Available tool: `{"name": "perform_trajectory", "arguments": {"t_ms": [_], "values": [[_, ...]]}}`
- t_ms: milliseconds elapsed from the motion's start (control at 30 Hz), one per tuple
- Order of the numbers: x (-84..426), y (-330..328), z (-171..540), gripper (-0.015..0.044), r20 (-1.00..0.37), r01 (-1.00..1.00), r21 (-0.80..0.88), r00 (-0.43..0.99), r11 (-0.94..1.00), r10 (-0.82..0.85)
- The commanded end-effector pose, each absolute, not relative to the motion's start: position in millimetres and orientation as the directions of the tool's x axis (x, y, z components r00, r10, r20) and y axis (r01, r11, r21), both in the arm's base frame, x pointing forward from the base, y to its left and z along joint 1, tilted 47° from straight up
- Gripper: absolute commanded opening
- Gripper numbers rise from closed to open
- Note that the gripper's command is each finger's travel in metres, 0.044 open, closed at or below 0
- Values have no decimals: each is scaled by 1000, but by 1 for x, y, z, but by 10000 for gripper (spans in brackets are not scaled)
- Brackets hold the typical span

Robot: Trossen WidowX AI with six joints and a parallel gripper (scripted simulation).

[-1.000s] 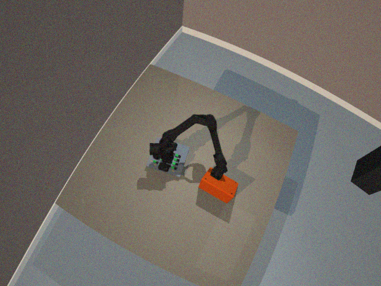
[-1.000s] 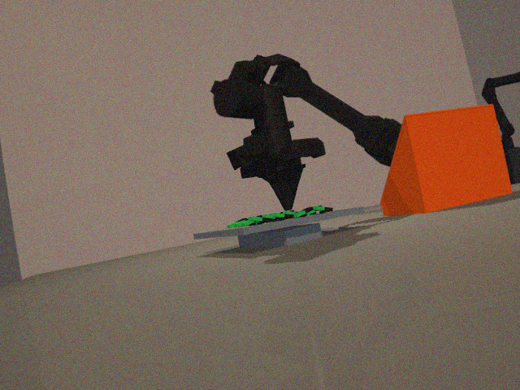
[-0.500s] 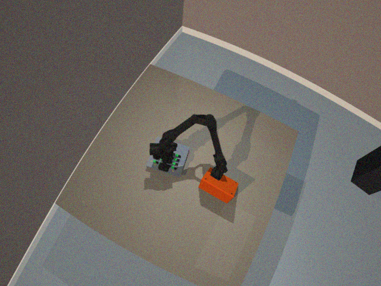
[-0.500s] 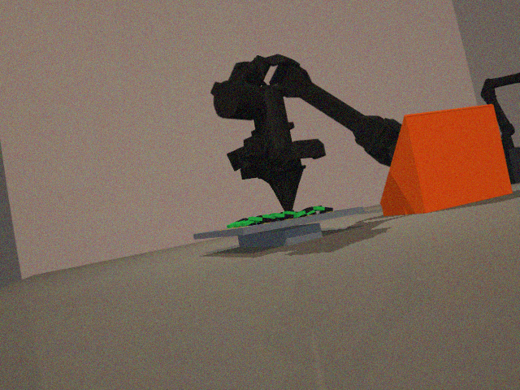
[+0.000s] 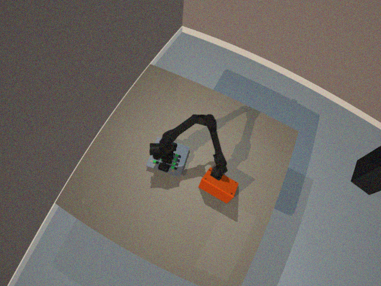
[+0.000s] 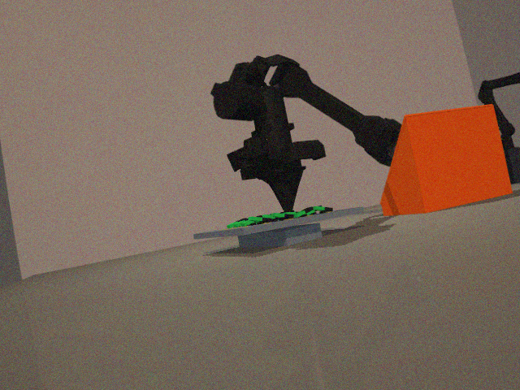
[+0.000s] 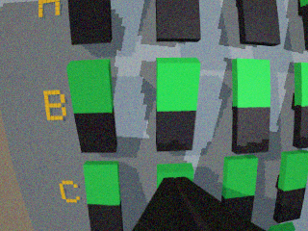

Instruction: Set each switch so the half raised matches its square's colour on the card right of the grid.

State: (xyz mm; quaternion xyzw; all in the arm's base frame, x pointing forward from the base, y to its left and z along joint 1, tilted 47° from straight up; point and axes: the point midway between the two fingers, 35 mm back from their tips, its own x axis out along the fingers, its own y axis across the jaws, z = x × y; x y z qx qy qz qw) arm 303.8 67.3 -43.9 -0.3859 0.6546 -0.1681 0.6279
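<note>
The grey switch panel (image 5: 184, 151) (image 6: 340, 214) (image 7: 24, 58) stands under the arm. My gripper (image 6: 288, 210) (image 7: 173, 188) is shut and empty, pointing down with its tips at the second switch (image 7: 174, 170) of row C. It hides that switch's near half; whether it touches is unclear. The first row C switch (image 7: 101, 183) and the third (image 7: 240, 176) show green far halves and dark near halves. Row B shows the same colours on its first switch (image 7: 90, 87), second (image 7: 178, 84) and third (image 7: 251, 83). Row A is cut off. I cannot make out the card.
An orange block (image 5: 219, 186) (image 6: 457, 159) stands beside the arm's base, off to one side of the panel. A black object (image 5: 369, 172) is at the right edge of the top view. Neighbouring switches stand close around the gripper tips.
</note>
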Motion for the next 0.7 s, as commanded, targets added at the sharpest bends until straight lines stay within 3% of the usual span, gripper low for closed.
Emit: {"name": "perform_trajectory", "arguments": {"t_ms": [0, 333, 500, 667], "values": [[304, 66, -45, 0, -690, -296, -707, 87, 643, -719], [304, 65, -45, 0, -690, -296, -707, 87, 642, -719], [297, 109, -3, 0, -695, -297, -705, 109, 644, -710], [296, 110, 2, 0, -695, -297, -705, 111, 644, -710]]}}
